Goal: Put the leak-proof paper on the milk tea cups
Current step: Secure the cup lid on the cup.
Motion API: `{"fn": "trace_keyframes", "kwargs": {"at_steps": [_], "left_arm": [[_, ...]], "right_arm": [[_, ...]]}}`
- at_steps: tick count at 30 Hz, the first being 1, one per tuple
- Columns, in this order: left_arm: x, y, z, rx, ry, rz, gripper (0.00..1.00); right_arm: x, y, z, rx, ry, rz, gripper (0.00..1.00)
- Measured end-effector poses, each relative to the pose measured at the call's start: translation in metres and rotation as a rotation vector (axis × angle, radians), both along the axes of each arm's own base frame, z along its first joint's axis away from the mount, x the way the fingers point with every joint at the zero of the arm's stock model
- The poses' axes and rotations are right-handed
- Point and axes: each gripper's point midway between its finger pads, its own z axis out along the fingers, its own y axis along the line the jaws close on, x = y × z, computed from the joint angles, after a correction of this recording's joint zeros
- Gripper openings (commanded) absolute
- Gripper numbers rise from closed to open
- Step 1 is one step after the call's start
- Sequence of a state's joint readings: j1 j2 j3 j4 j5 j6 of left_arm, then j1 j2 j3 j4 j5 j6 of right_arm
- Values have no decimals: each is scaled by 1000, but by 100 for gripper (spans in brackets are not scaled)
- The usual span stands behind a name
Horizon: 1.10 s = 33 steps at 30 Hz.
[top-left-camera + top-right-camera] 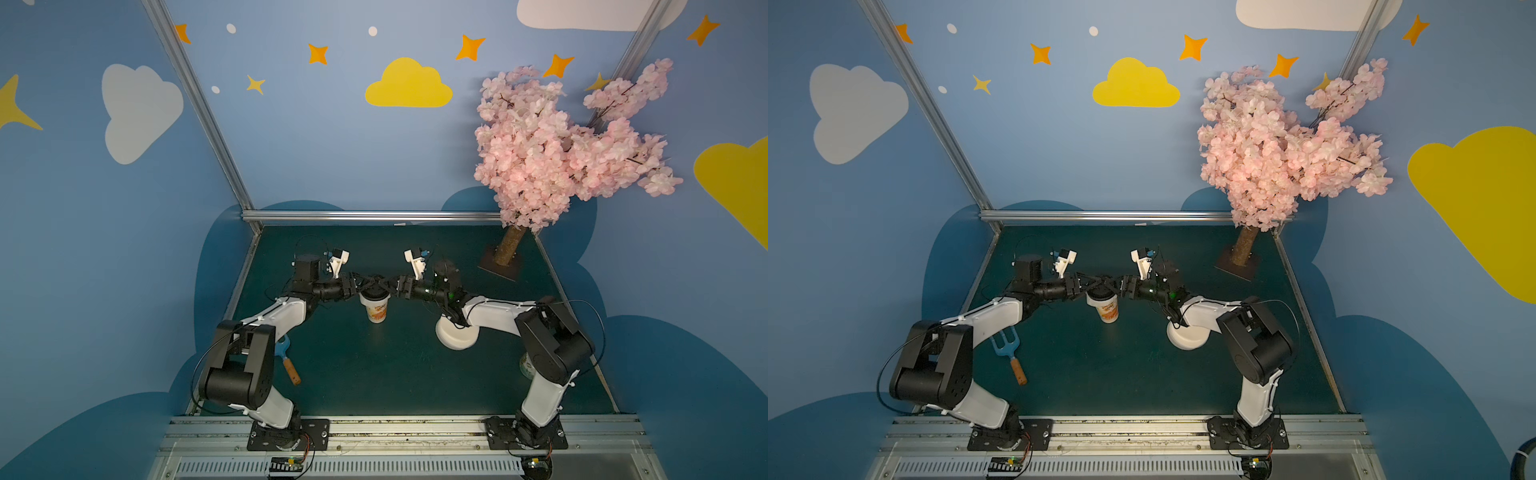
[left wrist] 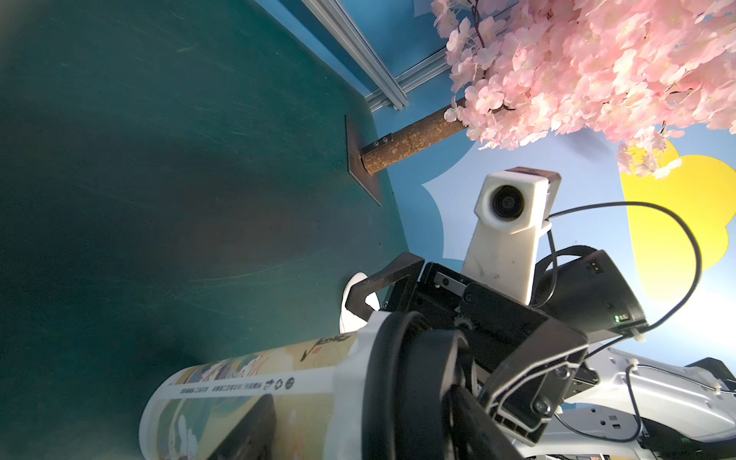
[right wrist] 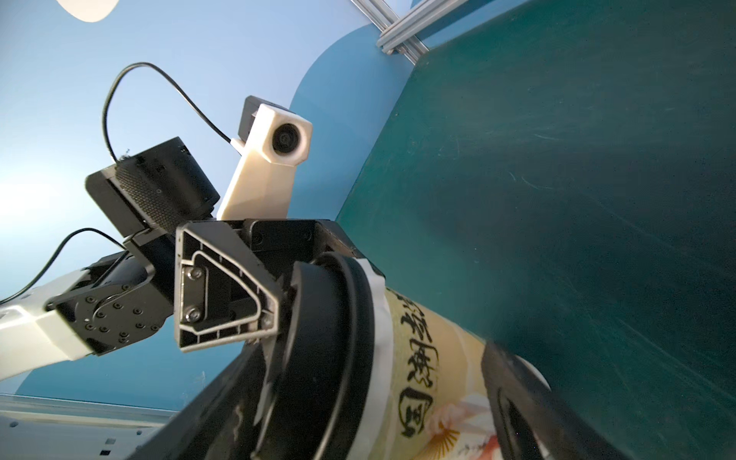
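Left claw [image 1: 368,284]: jaws apart, straddling the edge of the black lid [image 3: 330,338].
Milk tea cup [image 1: 377,312]: upright on the table [image 1: 374,374], between both claws.
Leak-proof paper [image 3: 382,326]: over the cup's mouth, under the lid, edge hanging out.
Right claw [image 1: 386,286]: jaws apart, straddling the same lid.

The left gripper [image 1: 369,286] and right gripper [image 1: 384,286] face each other almost tip to tip, elbows bent outward, wrists rolled sideways, jaws parted.
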<state>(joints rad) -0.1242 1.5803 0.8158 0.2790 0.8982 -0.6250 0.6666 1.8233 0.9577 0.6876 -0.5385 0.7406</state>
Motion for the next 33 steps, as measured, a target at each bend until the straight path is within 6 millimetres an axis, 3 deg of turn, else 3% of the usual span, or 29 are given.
{"fn": "trace_keyframes", "kwargs": {"at_steps": [33], "left_arm": [[3,-2,-5,-44,-99,11,67]], "right_arm": [[5,-4,-6,79,-101,-142,86]]}}
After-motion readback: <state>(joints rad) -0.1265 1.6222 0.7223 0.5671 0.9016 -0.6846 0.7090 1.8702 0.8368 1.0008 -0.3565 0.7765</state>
